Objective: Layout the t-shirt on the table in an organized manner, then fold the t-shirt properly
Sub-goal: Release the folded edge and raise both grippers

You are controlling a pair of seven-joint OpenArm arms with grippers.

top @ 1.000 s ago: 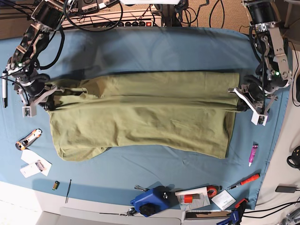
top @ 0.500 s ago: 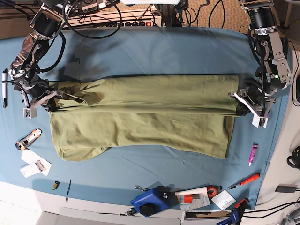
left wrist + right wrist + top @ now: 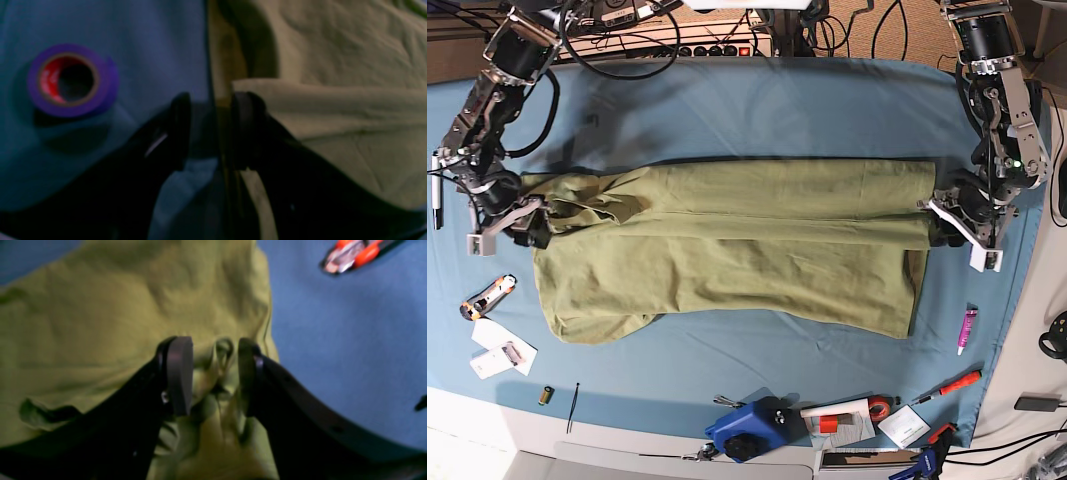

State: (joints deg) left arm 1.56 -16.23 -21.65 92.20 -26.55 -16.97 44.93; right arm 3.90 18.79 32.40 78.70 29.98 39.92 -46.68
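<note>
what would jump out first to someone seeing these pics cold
The olive t-shirt stretched across the middle of the blue table, its upper part folded over along its length. An arm sits at each short end of it, and the wrist views show the left tool and the right tool with jaws parted around the cloth edge. A purple tape roll lies on the table beside the left tool.

Matt olive cotton t-shirt [image 3: 727,245], smooth matt blue cloth table [image 3: 757,110], glossy purple tape roll [image 3: 71,80]
</note>
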